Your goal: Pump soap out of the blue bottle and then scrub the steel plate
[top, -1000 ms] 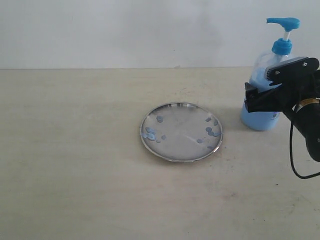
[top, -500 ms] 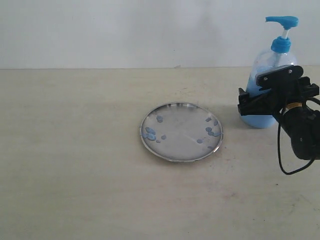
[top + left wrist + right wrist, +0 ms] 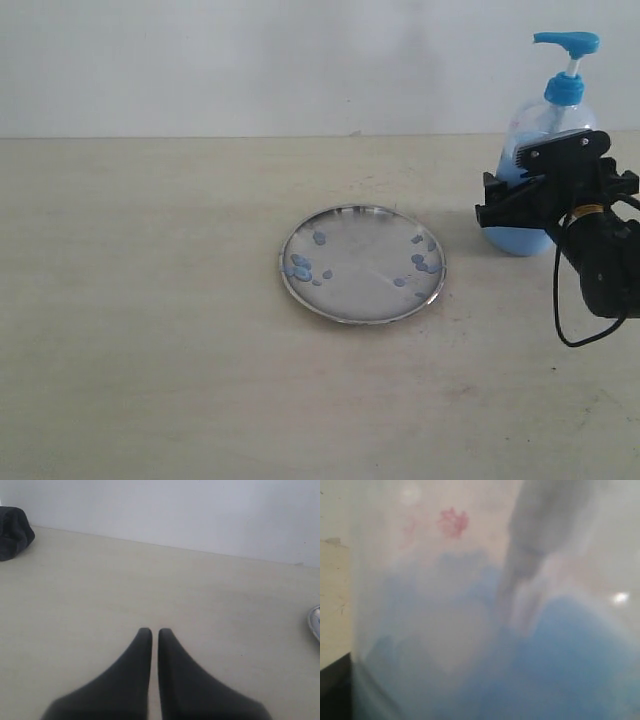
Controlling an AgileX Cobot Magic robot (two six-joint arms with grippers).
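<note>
Table (image 3: 150, 350): pale and bare-looking, it fills the scene, with a white wall at the far side
Steel plate (image 3: 365, 248): lies flat at the middle of the table, well left of the bottle, and neither arm touches it
Blue bottle (image 3: 543, 122): stands upright at the far right, its pump head (image 3: 568, 42) raised and its spout pointing left
Right gripper (image 3: 520, 185): reaches in from the right at mid-height of the bottle, one finger on its left flank and the other across its near side; the right wrist view is filled by blurred plastic, so I cannot tell whether it is squeezing or only straddling
Left gripper (image 3: 151, 632): out of the exterior view; its jaws are closed to a thin slit over bare table, with nothing between them
Soap (image 3: 515, 240): fills the lower part of the bottle; small blobs (image 3: 300, 268) dot the plate's left and right sides
Risk, tipping: the hold sits on a rounded, slick body, so a loose or off-centre squeeze would likely let the bottle twist or topple
Risk, missed soap: the spout is nowhere near the plate, so pumping here would put soap on the table
Risk, pump: pressing the head with the body held loosely would push the bottle over
</note>
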